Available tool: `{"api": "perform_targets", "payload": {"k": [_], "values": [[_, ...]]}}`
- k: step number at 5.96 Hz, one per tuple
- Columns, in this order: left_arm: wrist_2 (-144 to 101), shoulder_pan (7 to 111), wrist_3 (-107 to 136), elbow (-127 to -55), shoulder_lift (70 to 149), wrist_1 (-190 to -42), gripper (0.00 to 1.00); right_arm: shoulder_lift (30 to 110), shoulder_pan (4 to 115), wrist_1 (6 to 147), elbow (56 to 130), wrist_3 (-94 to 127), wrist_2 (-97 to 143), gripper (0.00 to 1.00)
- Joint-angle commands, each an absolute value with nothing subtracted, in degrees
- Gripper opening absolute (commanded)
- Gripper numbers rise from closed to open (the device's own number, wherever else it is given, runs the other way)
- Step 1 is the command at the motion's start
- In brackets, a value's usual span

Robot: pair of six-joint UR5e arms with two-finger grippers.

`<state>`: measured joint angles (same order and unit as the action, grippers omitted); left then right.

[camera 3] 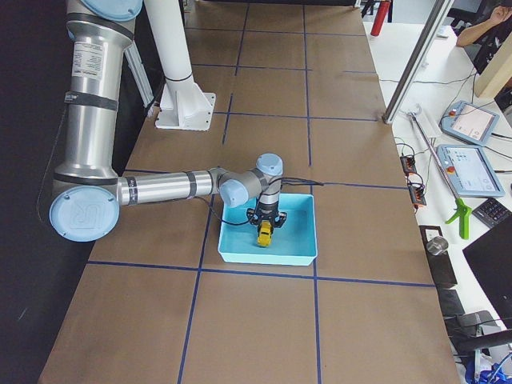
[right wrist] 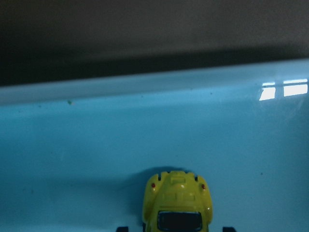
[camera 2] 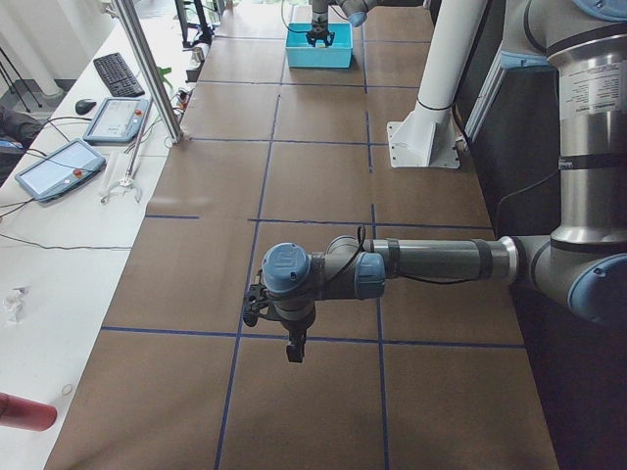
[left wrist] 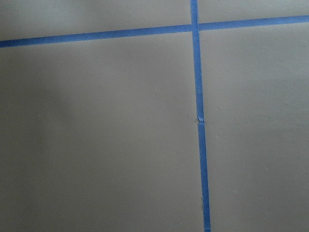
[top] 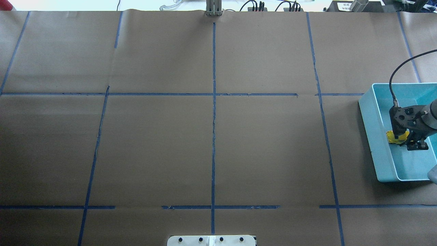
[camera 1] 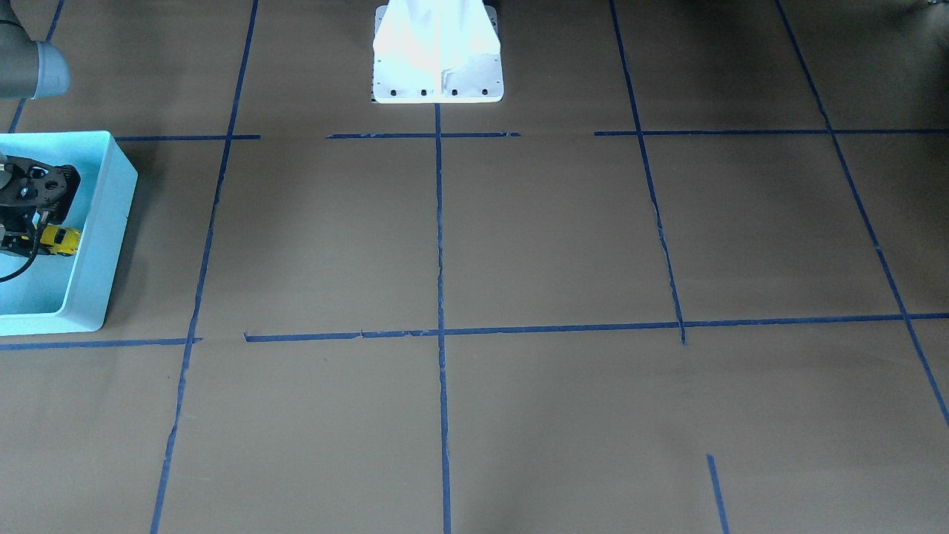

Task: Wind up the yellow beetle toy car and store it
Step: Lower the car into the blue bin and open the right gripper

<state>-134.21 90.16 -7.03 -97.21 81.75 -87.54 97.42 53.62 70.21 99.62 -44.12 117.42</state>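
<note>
The yellow beetle toy car (top: 398, 137) sits on the floor of the turquoise bin (top: 375, 136) at the table's right end. It also shows in the front view (camera 1: 61, 239), the right side view (camera 3: 264, 233) and the right wrist view (right wrist: 177, 205). My right gripper (top: 406, 141) is down inside the bin, open, jaws either side of the car with small gaps; one fingertip (right wrist: 227, 228) shows beside it. My left gripper (camera 2: 294, 351) hangs over bare brown paper near the table's left end. I cannot tell if it is open or shut.
Brown paper with blue tape lines (camera 1: 439, 222) covers the table. The white robot base (camera 1: 437, 52) stands at the robot's side. A metal post (camera 2: 147, 69) and a bench with tablets (camera 2: 59, 166) lie beyond the far edge.
</note>
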Motion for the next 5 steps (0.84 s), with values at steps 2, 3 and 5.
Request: {"api": "perform_targets", "payload": {"k": [2, 3, 5], "values": [[-134.21, 90.18, -6.94, -97.21, 81.83, -87.54, 1.00, 98.95, 59.88, 71.44, 105.61, -44.47, 123.54, 1.00], [-134.21, 90.18, -6.94, -97.21, 81.83, -87.54, 1.00, 99.23, 66.47, 76.33, 108.25, -44.65, 128.88, 1.00], [-134.21, 90.18, -7.03, -97.21, 81.74, -87.54, 1.00, 96.62, 77.12, 97.86, 111.97, -43.95, 130.96, 1.00]]}}
